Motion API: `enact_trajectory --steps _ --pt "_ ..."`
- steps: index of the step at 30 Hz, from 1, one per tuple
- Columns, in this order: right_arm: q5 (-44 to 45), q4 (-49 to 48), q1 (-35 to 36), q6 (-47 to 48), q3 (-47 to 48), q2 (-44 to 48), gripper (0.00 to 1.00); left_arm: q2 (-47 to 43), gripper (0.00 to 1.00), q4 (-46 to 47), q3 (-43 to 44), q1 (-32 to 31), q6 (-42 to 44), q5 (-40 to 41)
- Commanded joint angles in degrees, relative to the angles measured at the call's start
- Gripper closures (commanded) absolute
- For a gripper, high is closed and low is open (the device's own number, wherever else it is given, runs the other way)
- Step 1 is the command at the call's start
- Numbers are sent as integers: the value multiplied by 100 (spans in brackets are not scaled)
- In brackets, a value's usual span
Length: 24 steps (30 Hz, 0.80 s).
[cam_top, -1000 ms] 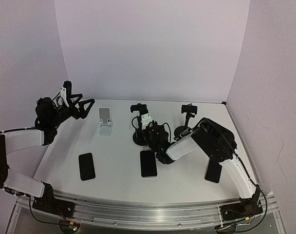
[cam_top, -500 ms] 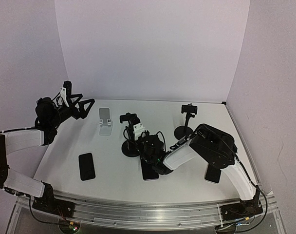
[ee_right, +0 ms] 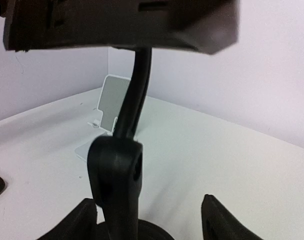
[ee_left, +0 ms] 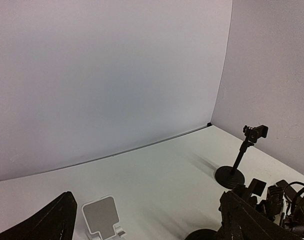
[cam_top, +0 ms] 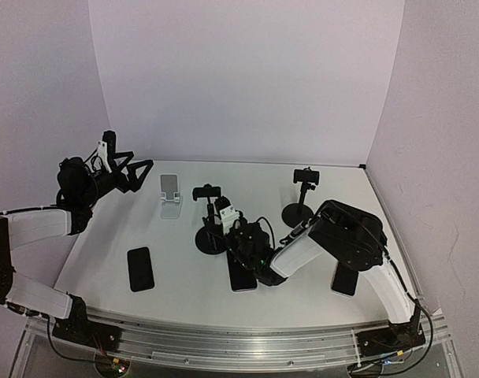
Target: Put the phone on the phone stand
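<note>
While left gripper [cam_top: 139, 175] idles wide open, right gripper [ee_right: 148, 205] straddles black stand's [ee_right: 116, 170] stem, jaws apart, probably parking it mid-table beside phone [cam_top: 240, 279].

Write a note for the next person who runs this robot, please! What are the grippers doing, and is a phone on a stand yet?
Left gripper: open, raised at the left, holding nothing.
Right gripper: open, its fingers on either side of the middle black stand, not clamping it.
Things: left phone, middle phone and right phone lie flat on the table. The white stand and second black stand are further back.
Done: no phone is on any stand.
Left: pick up a phone and set it on a stand.
</note>
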<state>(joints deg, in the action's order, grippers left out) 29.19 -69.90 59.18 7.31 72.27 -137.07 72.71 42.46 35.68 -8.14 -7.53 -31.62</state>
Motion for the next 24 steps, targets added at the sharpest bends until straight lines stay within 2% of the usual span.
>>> enact_trajectory --steps 1,4,5,7,11,15,19,24 --pt "-52 177 140 -15 -511 1101 24 -110 0 132 128 -8 16 -111" --pt "138 1323 357 -127 -865 1856 11 -120 0 106 107 -7 23 -107" --pt "275 1964 416 -320 -861 2088 7 -121 0 104 97 -10 19 -103" --pt "492 3924 488 -1080 -668 2530 2 -118 0 101 82 -6 -12 -114" --pt "537 7757 495 -2793 420 2655 2 -74 0 58 81 -11 -74 -163" --pt "213 10357 511 -3983 1627 2054 2 -23 0 -110 123 -11 -132 -199" --pt "-218 11609 507 -4594 2482 1487 2 -60 1 -142 102 -12 -143 -275" --pt "-892 12041 504 -4903 2921 1116 2 -123 1 -169 51 -10 -144 -343"
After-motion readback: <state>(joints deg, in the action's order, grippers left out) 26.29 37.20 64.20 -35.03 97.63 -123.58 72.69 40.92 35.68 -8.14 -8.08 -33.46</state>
